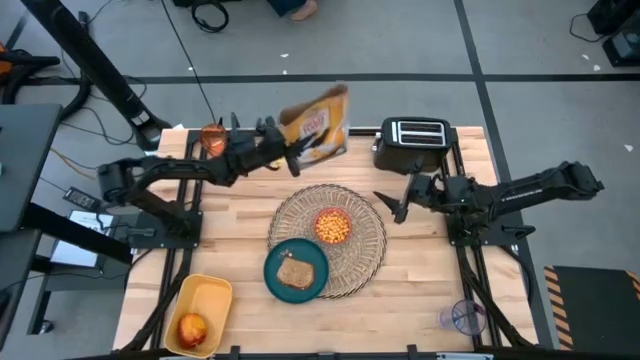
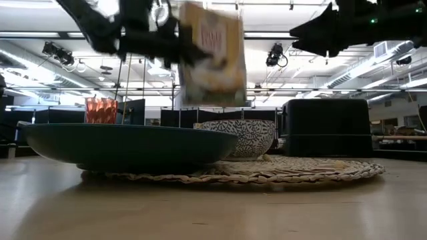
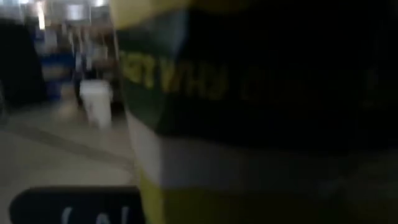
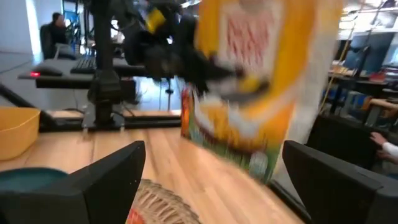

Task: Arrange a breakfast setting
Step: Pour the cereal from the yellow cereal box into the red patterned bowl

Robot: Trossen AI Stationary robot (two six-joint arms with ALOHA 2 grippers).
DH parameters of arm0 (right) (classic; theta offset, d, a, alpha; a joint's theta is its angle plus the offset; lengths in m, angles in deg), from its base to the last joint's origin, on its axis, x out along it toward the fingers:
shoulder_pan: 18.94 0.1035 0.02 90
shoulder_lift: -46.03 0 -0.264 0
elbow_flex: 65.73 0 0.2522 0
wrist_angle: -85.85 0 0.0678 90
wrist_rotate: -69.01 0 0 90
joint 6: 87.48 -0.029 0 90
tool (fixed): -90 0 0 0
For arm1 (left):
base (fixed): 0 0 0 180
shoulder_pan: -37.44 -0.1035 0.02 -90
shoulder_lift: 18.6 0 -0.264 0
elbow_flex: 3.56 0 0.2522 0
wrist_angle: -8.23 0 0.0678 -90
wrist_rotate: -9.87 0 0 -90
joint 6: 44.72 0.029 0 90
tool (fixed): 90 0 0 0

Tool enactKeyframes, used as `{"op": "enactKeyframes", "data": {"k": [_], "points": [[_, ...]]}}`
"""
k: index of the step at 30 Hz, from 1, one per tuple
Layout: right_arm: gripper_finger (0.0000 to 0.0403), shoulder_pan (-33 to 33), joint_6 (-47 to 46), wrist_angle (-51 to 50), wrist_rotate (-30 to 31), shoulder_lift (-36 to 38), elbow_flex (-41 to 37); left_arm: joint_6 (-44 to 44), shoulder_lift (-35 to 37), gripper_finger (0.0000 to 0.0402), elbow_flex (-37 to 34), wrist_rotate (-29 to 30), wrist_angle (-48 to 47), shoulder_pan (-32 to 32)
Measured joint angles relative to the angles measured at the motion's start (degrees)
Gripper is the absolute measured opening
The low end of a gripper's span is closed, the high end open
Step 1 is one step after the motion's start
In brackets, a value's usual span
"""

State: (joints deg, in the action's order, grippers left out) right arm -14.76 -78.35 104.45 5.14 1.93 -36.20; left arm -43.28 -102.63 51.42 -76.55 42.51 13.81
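Observation:
A yellow-and-orange cereal box (image 1: pixel 318 124) hangs tilted above the table's far side, with my left gripper (image 1: pixel 290 156) shut on it. Below it, the round woven placemat (image 1: pixel 365 250) carries a patterned bowl (image 1: pixel 333 227) full of orange cereal. The teal plate (image 1: pixel 275 280) rests partly on the mat's near-left edge, and the toast (image 1: pixel 296 272) lies on it. The orange cup (image 1: pixel 212 137) stands at the far left. The red apple (image 1: pixel 192 328) lies in a yellow bin (image 1: pixel 205 295). My right gripper (image 1: pixel 390 205) is open, right of the mat, holding nothing. My left gripper holds the cereal box near its lower left edge (image 1: pixel 300 148), and the dark fingers (image 4: pixel 214 71) lie across its broad face. The fingers come level from the table's left. The box is lifted clear and tilted; the box itself hides exactly where the pads sit.
A black toaster (image 1: pixel 411 143) stands at the far right, close to the box. A clear cup (image 1: pixel 460 318) sits by the near right corner. Bare wood lies between the mat and the near edge.

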Motion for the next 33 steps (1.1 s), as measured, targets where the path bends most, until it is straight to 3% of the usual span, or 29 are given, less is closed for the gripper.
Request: {"op": "enactKeyframes", "data": {"k": [8,15,23,28,33], "points": [[0.0384,2.7,-0.2,3.1,0.3,-4.5,0.0,-3.2,-15.6,0.0088,-1.0,1.1,8.1,-3.9],[0.0383,3.6,-0.6,3.2,1.3,-5.5,0.0,1.8,-21.9,0.0088,-0.9,0.9,15.4,-4.3],[0.0383,3.6,-1.5,3.2,-0.6,-5.5,0.0,6.3,-22.7,0.0105,-0.8,3.8,13.6,-4.5],[0.0383,3.7,-3.2,3.5,-2.2,-5.5,0.0,6.7,-20.3,0.0161,-0.8,4.7,9.3,-4.5],[0.0383,4.8,-3.1,3.6,-2.2,-5.5,0.0,4.0,-15.1,0.0226,-0.9,5.2,-3.1,-4.5]]}}
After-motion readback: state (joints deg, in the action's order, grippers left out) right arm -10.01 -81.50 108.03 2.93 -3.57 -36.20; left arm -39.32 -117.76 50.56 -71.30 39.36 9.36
